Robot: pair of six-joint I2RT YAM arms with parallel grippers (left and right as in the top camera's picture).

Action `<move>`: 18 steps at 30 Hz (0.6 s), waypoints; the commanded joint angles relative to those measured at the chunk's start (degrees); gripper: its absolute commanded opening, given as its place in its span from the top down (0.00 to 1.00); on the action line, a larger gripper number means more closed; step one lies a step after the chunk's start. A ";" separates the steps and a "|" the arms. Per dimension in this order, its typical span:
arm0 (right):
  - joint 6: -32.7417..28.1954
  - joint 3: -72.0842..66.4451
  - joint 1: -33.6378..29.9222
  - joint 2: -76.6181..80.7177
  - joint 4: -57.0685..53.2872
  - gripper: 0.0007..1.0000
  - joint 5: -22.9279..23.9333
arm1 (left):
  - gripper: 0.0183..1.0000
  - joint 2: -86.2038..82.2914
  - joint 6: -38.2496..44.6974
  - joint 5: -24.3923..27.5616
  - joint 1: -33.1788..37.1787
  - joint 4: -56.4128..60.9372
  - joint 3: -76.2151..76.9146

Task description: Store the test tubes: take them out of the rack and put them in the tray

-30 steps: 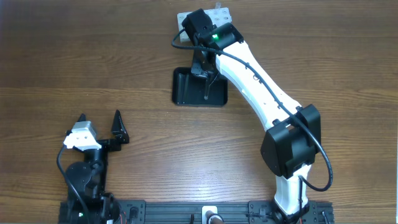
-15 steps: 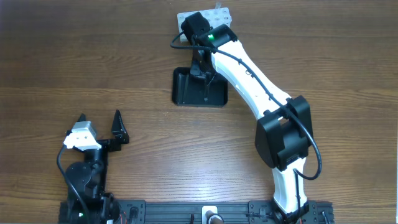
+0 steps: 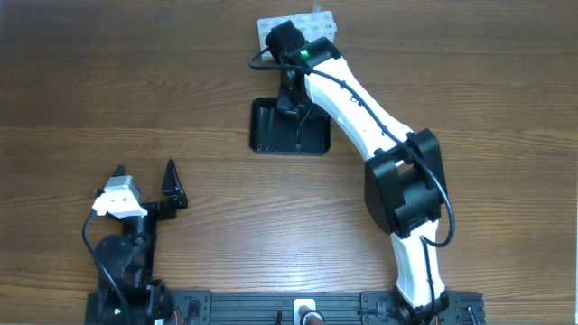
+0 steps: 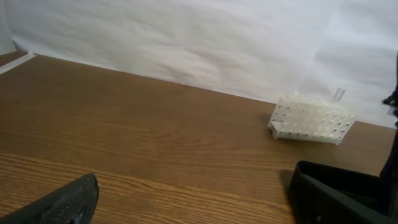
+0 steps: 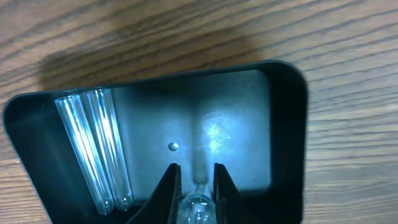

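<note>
At the far side of the counter (image 3: 108, 72), the right arm (image 3: 361, 99) reaches across to the black tray (image 3: 269, 135), with its wrist above the tray's right half. In the right wrist view its jaws are nearly closed, pinching a clear test tube (image 5: 194, 205) between them. The tube's rounded end points down at the tray (image 5: 286, 124) floor, close above the bare middle. Whether it touches the floor cannot be told.

Two test tubes (image 5: 93, 149) already lie in the tray, side by side and touching, along the left short wall and well apart from the held tube.

The white rack (image 3: 312, 20) stands just beyond the tray on the counter, partly covered by the right arm's wrist in the top view. From the left wrist view the rack (image 4: 311, 118) shows its perforated side, and one upright tube (image 4: 337, 94) sticks up from its far end.

The left arm (image 3: 126, 226) sits near its base at the counter's near left corner, well apart from the tray and rack. Its jaws are spread wide with nothing between them, pointing up the counter.
</note>
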 commanded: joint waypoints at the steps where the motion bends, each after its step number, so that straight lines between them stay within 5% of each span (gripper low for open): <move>1: 0.85 0.83 -0.37 1.11 0.55 0.95 -0.96 | 0.00 -0.39 0.68 0.59 -0.28 -0.04 -0.24; 11: 0.85 0.85 -0.37 3.30 0.61 0.94 -1.64 | 0.00 -0.39 0.68 0.59 -0.28 -0.04 -0.24; 18: 0.85 0.85 -0.37 3.78 1.07 0.70 -1.66 | 0.00 -0.39 0.68 0.59 -0.28 -0.04 -0.24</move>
